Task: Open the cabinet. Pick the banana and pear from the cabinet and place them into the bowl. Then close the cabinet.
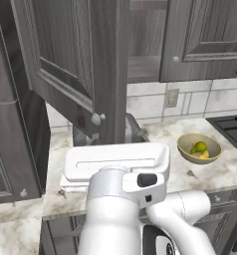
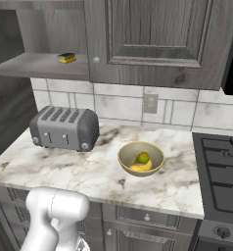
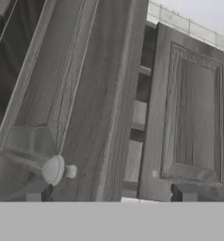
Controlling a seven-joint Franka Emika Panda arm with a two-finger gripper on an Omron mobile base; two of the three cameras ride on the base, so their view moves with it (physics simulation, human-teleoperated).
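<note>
1. The gripper [image 3: 109, 193] has its two dark fingertips [image 3: 33, 192] spread wide apart, and nothing sits between them or touches them.
2. Just ahead of the gripper hangs the open left door [image 3: 81, 94] of the dark grey wood-grain wall cabinet [image 2: 152, 39]; the door's small round metal knob [image 3: 57, 170] lies close in front of the left fingertip, not gripped.
3. Beyond the door's edge, to the gripper's other side, the shut panelled right door [image 3: 191, 108] shows.
4. The cabinet's grey inner shelf [image 2: 37, 66] lies exposed, with a small yellow-and-green sponge [image 2: 66, 58] on it.
5. Well below and away from the gripper, the shallow round tan-yellow bowl [image 2: 160, 158] rests on the marbled white worktop [image 2: 64, 169].
6. Inside the bowl sit the small yellow-green pear [image 2: 143, 157] and the yellow banana [image 2: 140, 168], touching each other.
7. A grey four-slot toaster [image 2: 64, 128] stands on the worktop beside the bowl, apart from it.
</note>
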